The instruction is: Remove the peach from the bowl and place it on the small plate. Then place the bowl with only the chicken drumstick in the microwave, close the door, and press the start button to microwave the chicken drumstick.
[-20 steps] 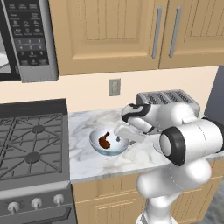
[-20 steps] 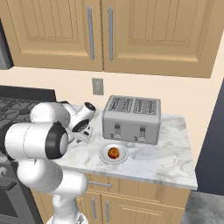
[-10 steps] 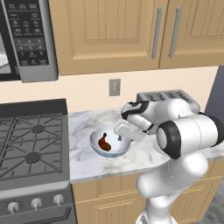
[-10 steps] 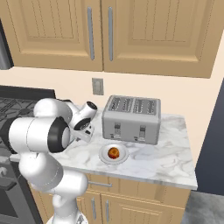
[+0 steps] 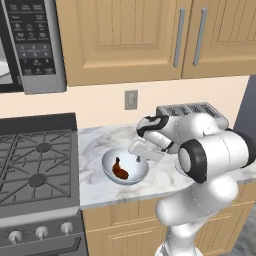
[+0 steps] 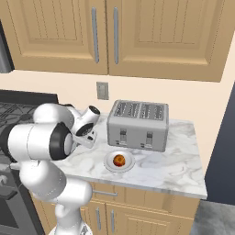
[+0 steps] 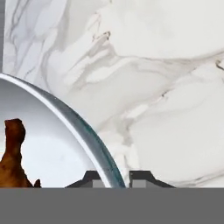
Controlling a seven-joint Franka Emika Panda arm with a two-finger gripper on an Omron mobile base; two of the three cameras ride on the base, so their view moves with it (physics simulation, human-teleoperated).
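Observation:
The pale blue-white bowl [image 5: 131, 175] sits on the marble counter beside the stove, with the reddish-brown chicken drumstick [image 5: 120, 170] lying inside it. My gripper [image 5: 138, 159] reaches down to the bowl's right rim. In the hand view the gripper [image 7: 117, 179] is shut on the bowl's rim [image 7: 83, 127], one fingertip [image 7: 94, 178] inside and one outside, with the drumstick [image 7: 13, 157] at lower left. The peach [image 6: 119, 159] rests on the small plate [image 6: 110, 166] in front of the toaster. The microwave [image 5: 37, 45] hangs at upper left, showing its keypad strip. Its door is mostly out of view.
A silver toaster [image 6: 137, 124] stands at the back of the counter [image 6: 174, 160]. A gas stove [image 5: 35, 165] lies left of the bowl. Tan wooden cabinets [image 5: 130, 35] hang above. A wall outlet [image 5: 131, 99] sits behind the bowl.
The jaws have closed from wide open onto the bowl's rim. The hand has risen slightly at the bowl's edge. The bowl has shifted and tipped toward the counter's front; the peach and plate have not moved.

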